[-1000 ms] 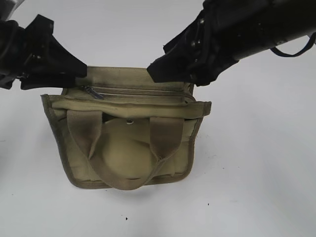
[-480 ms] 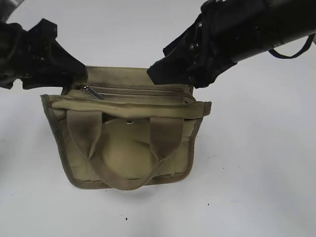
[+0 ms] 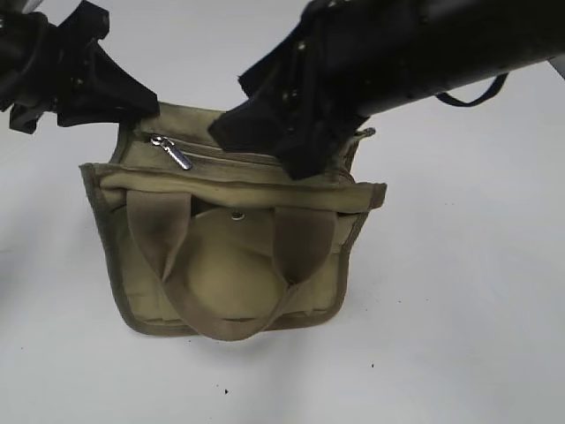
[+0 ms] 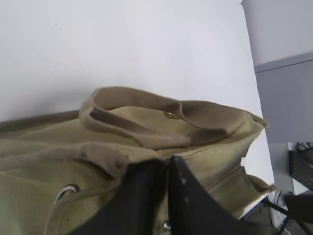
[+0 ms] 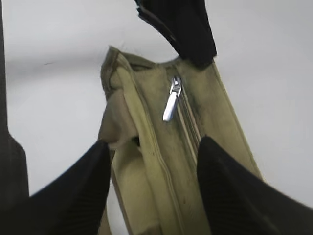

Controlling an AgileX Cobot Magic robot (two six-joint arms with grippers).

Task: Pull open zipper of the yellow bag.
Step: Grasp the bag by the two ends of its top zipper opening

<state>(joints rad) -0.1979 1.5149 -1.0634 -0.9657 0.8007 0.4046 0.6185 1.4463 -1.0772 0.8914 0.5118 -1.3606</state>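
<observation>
Left fingers [image 4: 168, 169] pinching yellow bag [image 3: 229, 265] corner, wrist-view only; right fingers [image 5: 230, 191] spread.

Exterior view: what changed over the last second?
The right gripper swung left over the zipper, jaws open. The left gripper pinched shut on the yellow bag corner, which lifted slightly. The pull tab stays at the left end, zipper closed.

L arm comes in from far left, wrist angled down-right; L gripper [image 4: 168, 169] jaws nearly together, pinched on fabric at far-left corner. R arm reaches from far right across the middle, sloping down-left. R gripper [image 5: 151, 161] jaws spread wide, fingers [image 5: 73, 188] apart, nothing between them gripped.
</observation>
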